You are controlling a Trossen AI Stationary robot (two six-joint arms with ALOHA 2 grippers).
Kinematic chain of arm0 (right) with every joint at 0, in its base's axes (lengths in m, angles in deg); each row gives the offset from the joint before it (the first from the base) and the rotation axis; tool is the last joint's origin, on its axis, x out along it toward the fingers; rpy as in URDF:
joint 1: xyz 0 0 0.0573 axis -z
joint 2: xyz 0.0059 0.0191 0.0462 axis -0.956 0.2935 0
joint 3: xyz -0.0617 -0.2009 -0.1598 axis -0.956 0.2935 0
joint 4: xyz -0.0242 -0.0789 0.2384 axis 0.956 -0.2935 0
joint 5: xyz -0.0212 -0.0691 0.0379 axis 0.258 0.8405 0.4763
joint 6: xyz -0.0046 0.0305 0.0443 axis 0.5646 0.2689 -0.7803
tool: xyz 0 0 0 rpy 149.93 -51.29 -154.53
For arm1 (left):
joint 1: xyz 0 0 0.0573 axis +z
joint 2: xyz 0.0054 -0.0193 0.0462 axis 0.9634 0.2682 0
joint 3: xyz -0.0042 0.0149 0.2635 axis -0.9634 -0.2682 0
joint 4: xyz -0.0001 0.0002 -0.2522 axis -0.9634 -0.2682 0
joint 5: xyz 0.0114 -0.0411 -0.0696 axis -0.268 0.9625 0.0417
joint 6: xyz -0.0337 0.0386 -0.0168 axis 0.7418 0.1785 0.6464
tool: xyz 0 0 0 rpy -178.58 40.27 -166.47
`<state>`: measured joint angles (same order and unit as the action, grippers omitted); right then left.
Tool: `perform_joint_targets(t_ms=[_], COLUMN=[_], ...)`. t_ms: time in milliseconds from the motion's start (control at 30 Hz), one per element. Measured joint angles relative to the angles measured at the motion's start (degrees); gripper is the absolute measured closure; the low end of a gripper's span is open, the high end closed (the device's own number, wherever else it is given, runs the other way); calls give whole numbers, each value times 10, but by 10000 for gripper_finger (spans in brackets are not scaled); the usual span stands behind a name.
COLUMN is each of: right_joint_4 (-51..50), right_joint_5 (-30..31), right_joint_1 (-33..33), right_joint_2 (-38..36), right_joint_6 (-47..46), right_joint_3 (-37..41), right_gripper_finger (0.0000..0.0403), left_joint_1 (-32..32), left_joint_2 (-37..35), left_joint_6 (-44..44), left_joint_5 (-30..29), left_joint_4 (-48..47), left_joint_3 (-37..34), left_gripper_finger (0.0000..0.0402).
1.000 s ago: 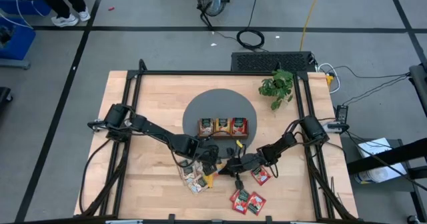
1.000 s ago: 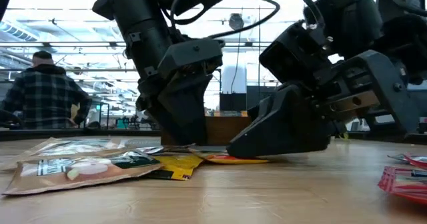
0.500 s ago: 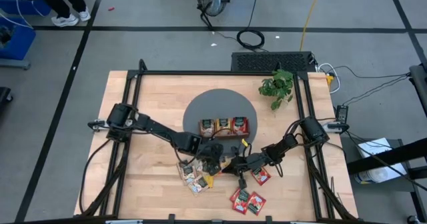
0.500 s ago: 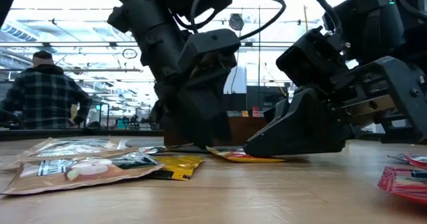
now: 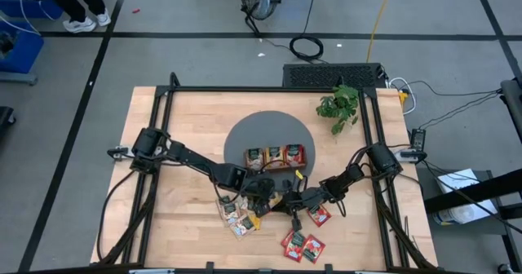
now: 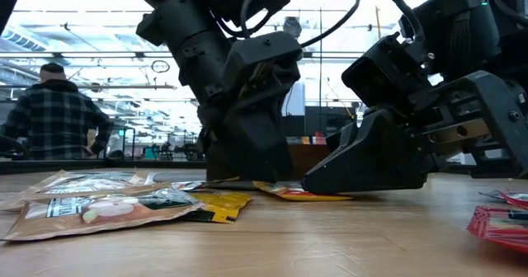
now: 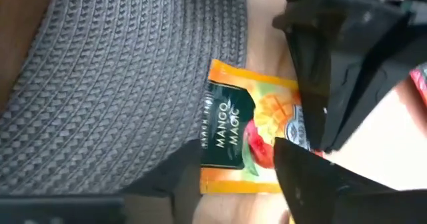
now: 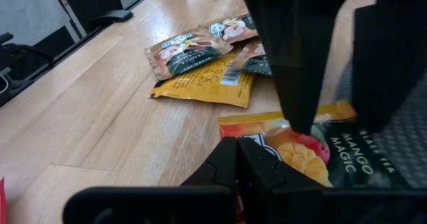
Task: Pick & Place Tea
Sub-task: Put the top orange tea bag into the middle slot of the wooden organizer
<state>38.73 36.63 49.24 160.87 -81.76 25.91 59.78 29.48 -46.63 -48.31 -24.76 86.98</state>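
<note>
Item: orange-yellow tea sachet (image 7: 250, 141), lying at the grey mat's (image 7: 120, 84) edge. Left gripper (image 7: 230, 177), moved in beside the right, jaws now narrowing astride it; grasp likely imminent. Right gripper (image 8: 237, 157) closed, pinning the sachet's edge. Legible: "MANGO MAGIC"; "VANILLA" on tan sachet (image 8: 188, 52)

Three sachets (image 5: 272, 154) in the tray (image 5: 303, 155) on the round mat (image 5: 245, 131), loose sachets (image 5: 236, 215) nearer the table's (image 5: 183, 123) front edge

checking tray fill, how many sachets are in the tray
3 sachets, one per tray compartment in the high view: left, middle, right. Any stacked beneath would be hidden.
</note>
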Motion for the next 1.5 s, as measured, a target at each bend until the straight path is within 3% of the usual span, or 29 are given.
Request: perform_joint_targets(t_ms=[367,767,1033,1233,1367,1500], right_joint_4=[3,47,-14,-68,-57,-25], right_joint_5=[11,-2,5,77,118,119], right_joint_1=[-1,-7,-57,-89,-94,-82], right_joint_2=[0,-2,-143,-276,-318,-333], right_joint_6=[4,30,71,32,-1,-19], right_joint_3=[0,4,21,62,87,102], right_gripper_finger=[403,400,321,252,226,212], left_joint_1=[-5,-11,-37,-70,-94,-117], left_joint_2=[2,2,3,2,1,1], left_joint_6=[-64,-116,-167,-214,-260,-312], left_joint_5=[0,-22,-70,-147,-232,-309], left_joint_4=[1,-15,-87,-126,-134,-139], left_joint_3=[-1,25,88,147,188,219], left_gripper_finger=[390,398,398,394,398,393])
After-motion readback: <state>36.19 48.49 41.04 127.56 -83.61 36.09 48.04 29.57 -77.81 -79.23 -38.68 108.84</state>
